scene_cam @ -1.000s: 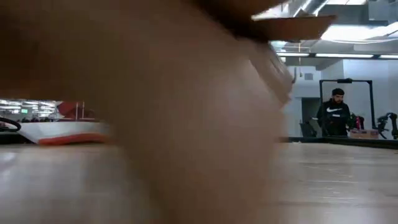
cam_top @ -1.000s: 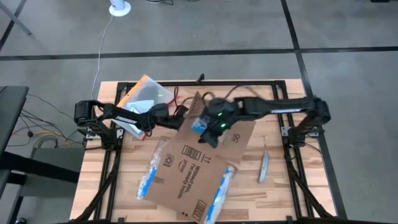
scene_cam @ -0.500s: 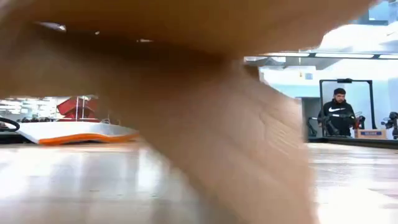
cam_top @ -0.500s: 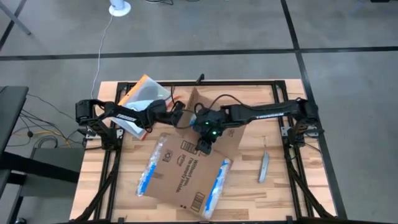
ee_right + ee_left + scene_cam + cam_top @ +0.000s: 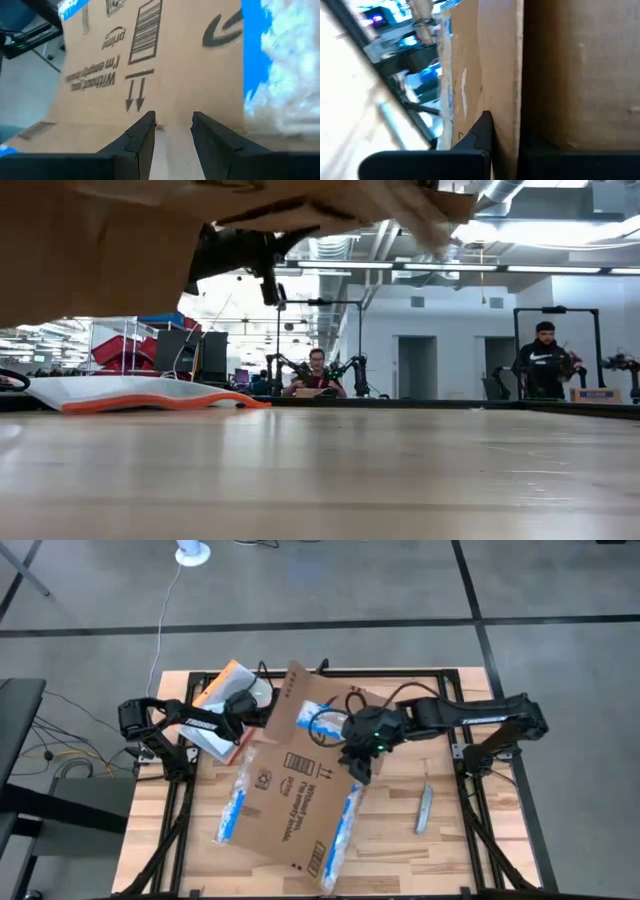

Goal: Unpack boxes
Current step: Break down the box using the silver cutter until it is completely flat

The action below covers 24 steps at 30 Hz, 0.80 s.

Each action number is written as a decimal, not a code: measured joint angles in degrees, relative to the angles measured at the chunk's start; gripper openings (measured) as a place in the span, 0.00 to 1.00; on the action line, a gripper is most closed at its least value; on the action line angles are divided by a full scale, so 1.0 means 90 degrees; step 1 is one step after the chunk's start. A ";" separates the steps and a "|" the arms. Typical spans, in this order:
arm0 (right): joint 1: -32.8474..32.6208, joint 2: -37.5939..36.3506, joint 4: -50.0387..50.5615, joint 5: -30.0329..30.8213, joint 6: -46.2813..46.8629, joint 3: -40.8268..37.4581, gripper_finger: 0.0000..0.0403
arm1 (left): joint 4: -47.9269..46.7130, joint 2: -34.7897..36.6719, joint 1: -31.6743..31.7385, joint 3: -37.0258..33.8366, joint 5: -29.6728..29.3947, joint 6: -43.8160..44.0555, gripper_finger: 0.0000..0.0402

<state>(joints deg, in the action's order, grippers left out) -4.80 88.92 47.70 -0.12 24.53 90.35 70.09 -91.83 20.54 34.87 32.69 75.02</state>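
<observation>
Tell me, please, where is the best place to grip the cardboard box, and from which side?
Probably a free flap edge: the box is thin-walled and held off the table. The left gripper already pinches a flap edge-on, from the box's left; the right gripper comes at its printed face.

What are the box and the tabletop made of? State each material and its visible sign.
Box: matte brown corrugated cardboard, judging by its flat folded panels, black print and barcode. Tabletop: seemingly light wood with a smooth finish, showing plank seams and grain.
</observation>
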 joint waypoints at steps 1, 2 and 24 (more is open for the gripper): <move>0.0013 0.0093 -0.0124 0.0039 -0.0034 0.0000 0.29 | -0.0346 0.0000 0.0028 -0.0002 0.0052 -0.0156 0.00; 0.0032 0.0207 -0.0167 0.0041 -0.0090 0.0000 0.29 | -0.0680 -0.0001 0.0056 -0.0014 0.0070 -0.0306 0.00; 0.0496 0.3157 -0.1145 -0.0559 -0.0757 -0.0002 0.29 | -0.3270 -0.0015 0.0230 -0.0942 0.0147 -0.2258 0.16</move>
<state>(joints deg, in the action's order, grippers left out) -0.34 117.33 37.40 -5.16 17.71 90.32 40.67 -91.96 22.61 26.39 34.02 54.71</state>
